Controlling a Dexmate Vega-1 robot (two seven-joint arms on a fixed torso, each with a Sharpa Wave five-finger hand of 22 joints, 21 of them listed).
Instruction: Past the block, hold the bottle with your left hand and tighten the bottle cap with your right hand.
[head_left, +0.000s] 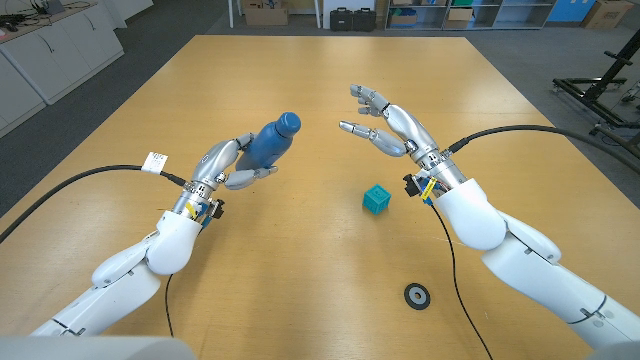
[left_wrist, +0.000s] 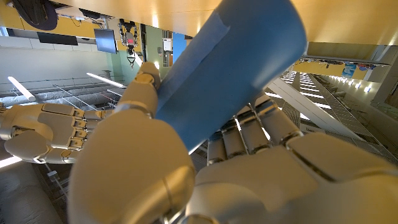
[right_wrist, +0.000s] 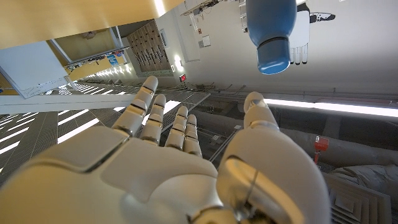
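Above the table (head_left: 300, 100), the left robot hand (head_left: 228, 163) clamps the rigid, likely slippery blue bottle (head_left: 270, 142); the right robot hand (head_left: 385, 125), fingers apart, should take its cap (head_left: 289, 122).

matt blue bottle (head_left: 272, 142), wooden table (head_left: 300, 80)

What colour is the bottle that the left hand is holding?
Blue, cap included. The bottle in the left hand shows best in the left wrist view.

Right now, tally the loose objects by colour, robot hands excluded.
Blue: 1, the bottle, held by the left robot hand
Teal: 1, the block
Black: 1, the ring
Total: 3
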